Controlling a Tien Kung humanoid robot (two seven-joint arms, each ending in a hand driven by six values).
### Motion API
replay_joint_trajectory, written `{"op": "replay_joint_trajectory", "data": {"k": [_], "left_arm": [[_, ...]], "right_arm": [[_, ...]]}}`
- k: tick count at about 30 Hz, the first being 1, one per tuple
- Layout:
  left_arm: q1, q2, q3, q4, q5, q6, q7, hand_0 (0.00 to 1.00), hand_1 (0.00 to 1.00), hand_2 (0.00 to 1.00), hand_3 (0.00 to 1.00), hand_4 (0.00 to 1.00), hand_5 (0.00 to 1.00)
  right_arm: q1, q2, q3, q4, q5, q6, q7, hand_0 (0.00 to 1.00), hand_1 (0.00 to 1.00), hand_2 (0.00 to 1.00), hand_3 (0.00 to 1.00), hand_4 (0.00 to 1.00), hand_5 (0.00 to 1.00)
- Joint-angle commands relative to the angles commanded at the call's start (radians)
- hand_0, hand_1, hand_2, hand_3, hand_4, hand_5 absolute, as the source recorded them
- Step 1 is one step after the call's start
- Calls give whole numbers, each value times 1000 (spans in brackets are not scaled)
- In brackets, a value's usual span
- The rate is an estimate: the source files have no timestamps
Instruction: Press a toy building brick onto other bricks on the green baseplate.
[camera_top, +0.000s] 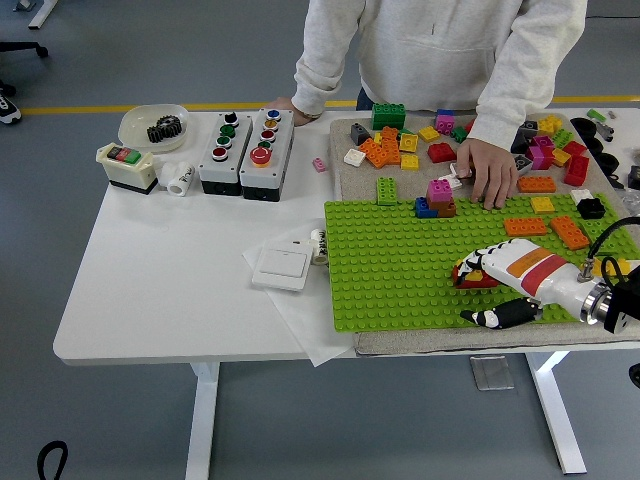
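Note:
The green baseplate lies on the right half of the table. A red brick with a yellow piece sits on it near the front right. My right hand reaches in from the right. Its extended fingers lie on top of the red brick, and the thumb is spread apart below it, near the plate's front edge. A small stack of pink, blue and brown bricks stands at the plate's far edge. Orange bricks sit at the far right. My left arm is out of view.
A person stands at the far side, with one hand resting on the mat beside the pink stack and the other on the table edge. Several loose bricks lie behind the plate. Button boxes and a white switch are to the left.

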Motion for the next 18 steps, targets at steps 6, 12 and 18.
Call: {"op": "replay_joint_trajectory", "data": {"k": [6, 12, 18], "left_arm": [[1, 0, 1, 0, -1, -1, 0, 765, 760, 729, 599, 671, 600], [3, 0, -1, -1, 1, -4, 1, 764, 759, 728, 599, 671, 599], [5, 0, -2, -1, 4, -7, 2, 764, 760, 727, 599, 669, 597]], "right_arm": [[0, 10, -1, -5, -3, 1, -2, 606, 628, 731, 675, 793, 528], [-3, 12, 0, -5, -10, 2, -8, 603, 628, 731, 683, 797, 527], [-5, 15, -2, -5, -13, 3, -11, 603, 628, 731, 683, 798, 525]]}}
